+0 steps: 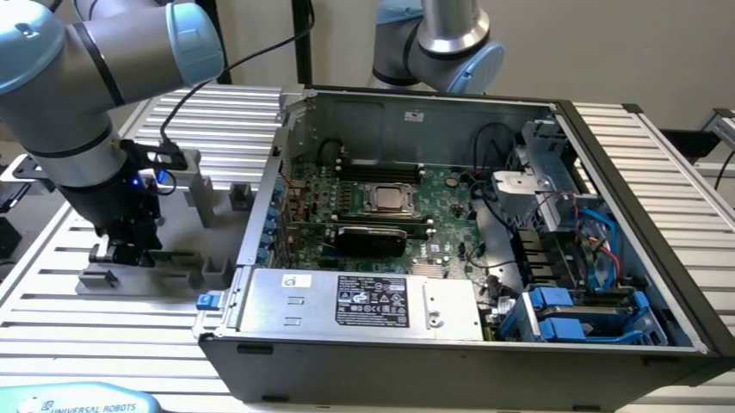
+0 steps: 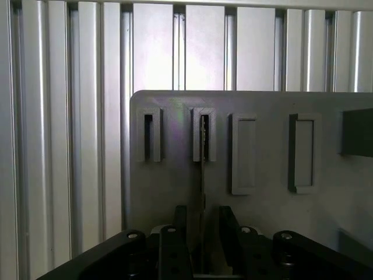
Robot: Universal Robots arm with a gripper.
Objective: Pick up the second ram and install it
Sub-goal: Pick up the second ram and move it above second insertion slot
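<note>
Off the nine o'clock side of the computer case [image 1: 436, 361], as the exterior view has it, gripper [image 1: 120, 254] sits low over the grey fixture [image 1: 172, 280] on the ribbed aluminium table [image 1: 69, 335]. Step in hand, by my reading: the pick, no grip made yet. Wrist view: second ram [image 2: 203, 169] stands on edge in the second narrow pocket from the fixture's rounded corner. It is seen edge-on as a thin line with a faint green-gold glint, running between the two black fingers [image 2: 180, 233]. Jaws wide, one finger on either side, both apart from the board. Pocket nearer the corner looks empty. Fixture: matte moulded plastic, a raised rectangular collar round each pocket. Table: bright ridged extrusion. Board is thin, rigid and flat-faced, so I judge closing calls for pads square to the faces, centred, with a light squeeze. Motherboard [image 1: 436, 194] lies open in the case, well apart, at three o'clock from the gripper.
</note>
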